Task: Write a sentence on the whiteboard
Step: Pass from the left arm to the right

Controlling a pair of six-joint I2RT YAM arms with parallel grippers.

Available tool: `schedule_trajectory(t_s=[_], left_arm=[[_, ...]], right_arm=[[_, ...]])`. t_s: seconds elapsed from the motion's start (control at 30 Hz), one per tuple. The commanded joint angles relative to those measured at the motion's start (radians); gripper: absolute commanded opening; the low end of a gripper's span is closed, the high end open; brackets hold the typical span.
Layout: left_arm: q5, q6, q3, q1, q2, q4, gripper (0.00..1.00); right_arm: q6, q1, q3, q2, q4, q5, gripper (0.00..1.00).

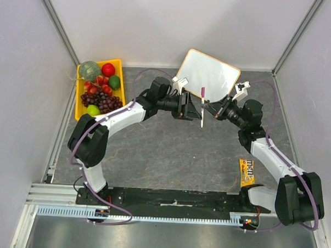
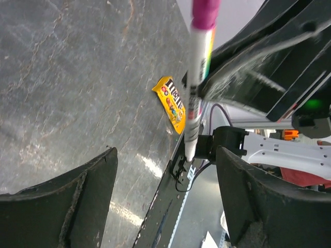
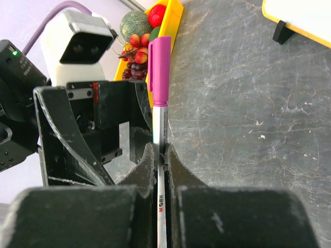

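Right pincer [image 3: 160, 153] clenches a marker [image 3: 160, 67]; left pincer [image 2: 165, 155] gapes facing it. Grey marbled tabletop [image 1: 169, 157], white walls [image 1: 159, 25]; yellow tray [image 1: 117, 63] holds fruit [image 1: 103, 102].

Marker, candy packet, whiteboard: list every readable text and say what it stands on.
"M&G": on the marker barrel, right wrist view.
"m&m's": on the yellow candy packet, sideways.
Other print on the marker, left wrist view: too blurred to read.
The whiteboard: no writing shows.
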Motion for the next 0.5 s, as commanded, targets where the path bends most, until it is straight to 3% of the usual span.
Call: schedule_trajectory(t_s=[0.0,0.17,0.3,0.4,0.47], left_arm=[[0.038,-0.071,0.068,-0.01,0.04,0.095,0.8],[0.041,-0.097,0.094,-0.019,0.105,0.101,0.67],[0.033,-0.094,0.106,-0.033,0.131,0.101,0.64],[0.036,-0.097,0.115,-0.039,0.138,0.114,0.47],[0.042,-0.109,0.109,-0.039,0.142,0.133,0.31]], right_arm=[[0.025,-0.002,-0.023,-0.023,0.048,-0.001,0.0],[0.067,-0.001,-0.05,-0.008,0.11,0.008,0.0],[0.078,-0.001,-0.045,0.009,0.123,-0.007,0.0],[0.081,-0.001,-0.048,0.007,0.125,-0.013,0.0],[0.078,-0.001,-0.053,0.006,0.125,-0.016,0.0]])
